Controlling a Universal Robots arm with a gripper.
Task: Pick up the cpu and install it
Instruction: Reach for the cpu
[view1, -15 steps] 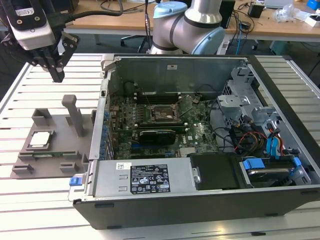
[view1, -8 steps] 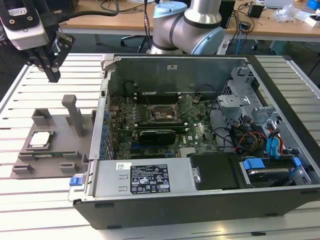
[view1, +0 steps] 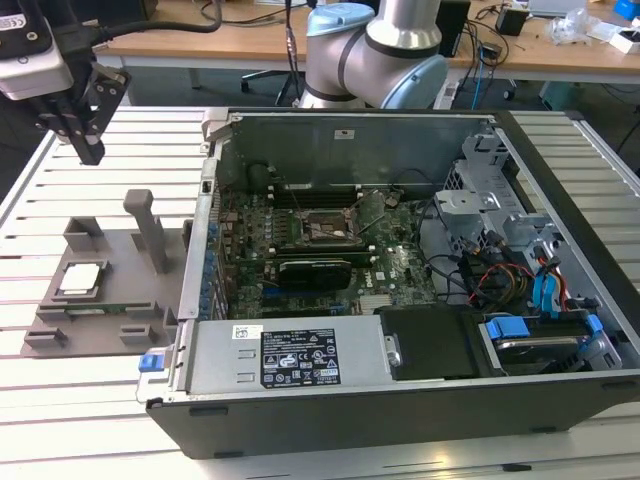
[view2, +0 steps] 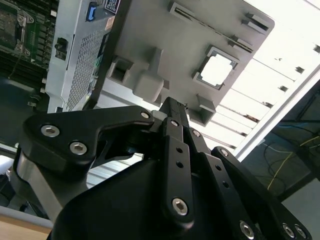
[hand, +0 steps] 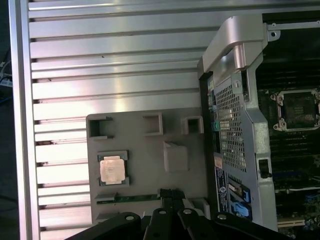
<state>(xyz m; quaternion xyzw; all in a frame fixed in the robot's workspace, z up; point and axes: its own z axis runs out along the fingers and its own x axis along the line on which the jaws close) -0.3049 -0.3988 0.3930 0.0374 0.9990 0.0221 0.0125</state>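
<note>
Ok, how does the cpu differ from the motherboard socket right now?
The cpu is a silvery square lying in the grey holder outside the case; the socket is a dark-framed square on the motherboard inside the case. The cpu looks smaller than the socket. Both are square, facing up.

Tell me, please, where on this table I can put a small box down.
Free: the table slats between the grey tray and the table's far edge, and the strip in front of the tray. Crowded: inside the computer case, full of boards and cables.
</note>
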